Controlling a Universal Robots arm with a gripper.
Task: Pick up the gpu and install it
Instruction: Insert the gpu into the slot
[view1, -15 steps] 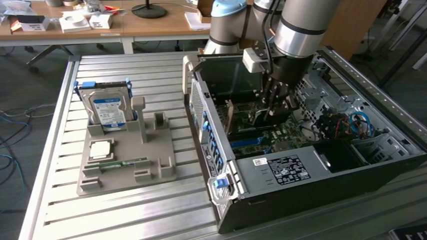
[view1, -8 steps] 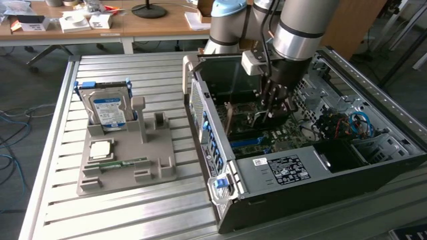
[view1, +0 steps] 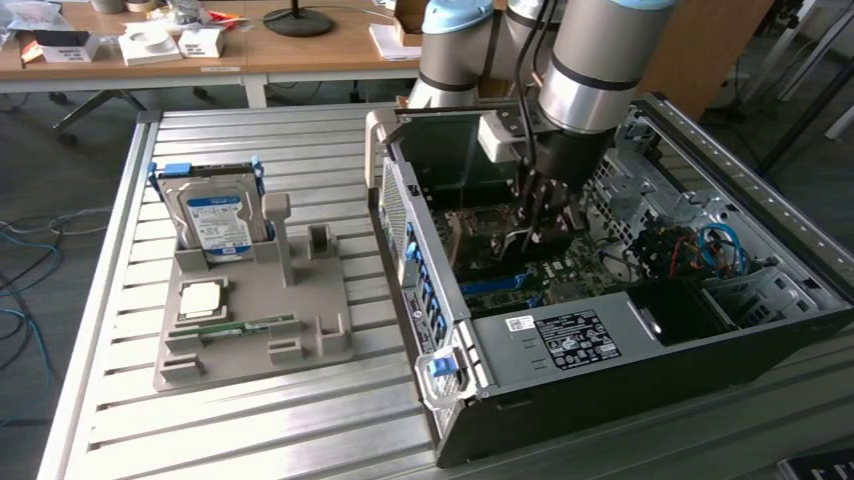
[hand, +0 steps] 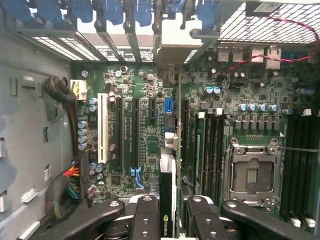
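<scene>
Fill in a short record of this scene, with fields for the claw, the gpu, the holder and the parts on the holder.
claw: shut on the gpu, inside the open computer case
gpu: held edge-on over the motherboard and its slots; whether it is seated cannot be told
holder: on the table, to the exterior view's left of the computer case
on holder: upright hard drive, square chip, memory stick

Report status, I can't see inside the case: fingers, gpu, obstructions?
Fingers shut on gpu, edge-on over motherboard slots inside case. Cable bundle well aside.
</scene>
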